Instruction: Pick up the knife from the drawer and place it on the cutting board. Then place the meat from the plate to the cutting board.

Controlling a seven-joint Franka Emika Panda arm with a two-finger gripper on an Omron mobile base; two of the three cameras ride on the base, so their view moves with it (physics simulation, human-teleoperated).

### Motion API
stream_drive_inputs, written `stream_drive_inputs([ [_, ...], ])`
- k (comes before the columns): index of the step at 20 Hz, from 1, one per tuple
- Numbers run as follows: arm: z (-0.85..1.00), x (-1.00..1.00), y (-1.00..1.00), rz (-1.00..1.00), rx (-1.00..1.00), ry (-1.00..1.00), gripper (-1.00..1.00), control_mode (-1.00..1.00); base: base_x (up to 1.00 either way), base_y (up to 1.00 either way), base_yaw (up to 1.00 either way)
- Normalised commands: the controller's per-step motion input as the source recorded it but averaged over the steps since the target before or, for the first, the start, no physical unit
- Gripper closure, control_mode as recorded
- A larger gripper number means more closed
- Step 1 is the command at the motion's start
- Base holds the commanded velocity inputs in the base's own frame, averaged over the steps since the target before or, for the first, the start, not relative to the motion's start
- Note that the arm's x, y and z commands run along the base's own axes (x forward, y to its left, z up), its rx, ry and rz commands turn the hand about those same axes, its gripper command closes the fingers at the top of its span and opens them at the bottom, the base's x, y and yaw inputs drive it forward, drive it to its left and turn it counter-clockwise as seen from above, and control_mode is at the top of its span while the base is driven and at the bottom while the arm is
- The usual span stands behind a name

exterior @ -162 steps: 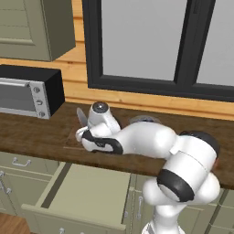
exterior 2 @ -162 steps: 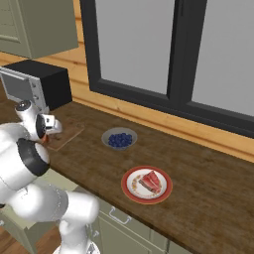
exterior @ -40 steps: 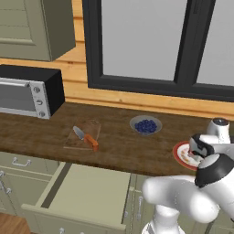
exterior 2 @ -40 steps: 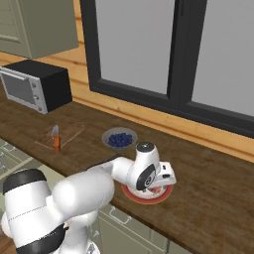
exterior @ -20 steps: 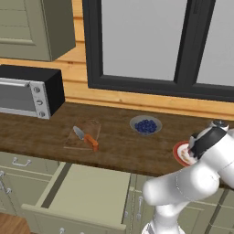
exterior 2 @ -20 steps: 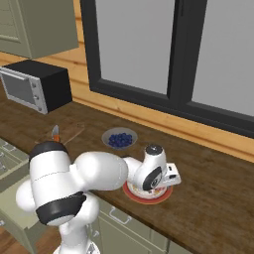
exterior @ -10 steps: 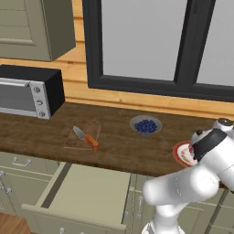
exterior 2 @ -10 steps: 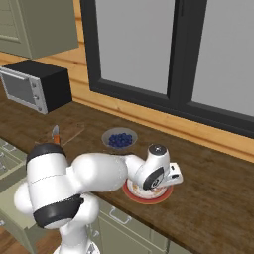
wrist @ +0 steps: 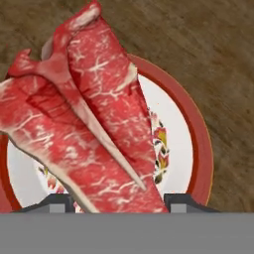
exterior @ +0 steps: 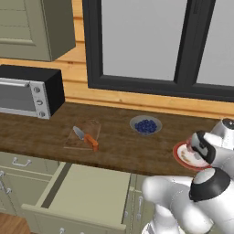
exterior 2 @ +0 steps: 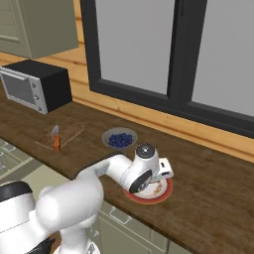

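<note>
wooden counter (exterior: 41, 132) under a dark-framed window (exterior 2: 163, 49) carries everything that matters: the board (exterior: 83, 135) on the left with the knife (exterior: 86, 137) lying on it, a bowl (exterior: 146, 124) of berries in the middle, and the plate (exterior: 179, 158) at the right end. below the board the drawer (exterior: 87, 192) stands pulled out, and a toaster oven (exterior: 27, 91) sits against the wall further left.

the knife half of the job looks finished. eight seconds ago the arm was over at the board; since then it has swung right across to the plate, and over the last second the claw, which was spread wide, has drawn in around the meat (wrist: 89, 119). in the hand view the meat hangs above the plate, reaching out past its rim, and runs down between the two tips of the gripper (wrist: 117, 202), one tip on each side of the slab. the jaws stand part way in and appear pressed on the slab, though the contact itself is hidden at the bottom edge, so i take it as gripped rather than proven.

from the right base view the hand sits low over the plate, hiding most of it. the meat has already left the plate. what remains, as i judge it, is a long carry left past the bowl to the board, setting down beside the knife.
</note>
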Motion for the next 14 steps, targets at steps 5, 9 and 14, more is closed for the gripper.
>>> stream_drive_inputs([
  [5,0.74,0.21,0.84,0.05,-0.04,0.00,1.00,-1.00,0.00,0.00,0.00],
  [9,0.31,0.19,0.94,0.07,-0.01,-0.01,1.00,-1.00,0.00,0.00,0.00],
  [14,0.19,0.39,0.92,0.07,0.00,-0.04,1.00,-1.00,0.00,0.00,0.00],
])
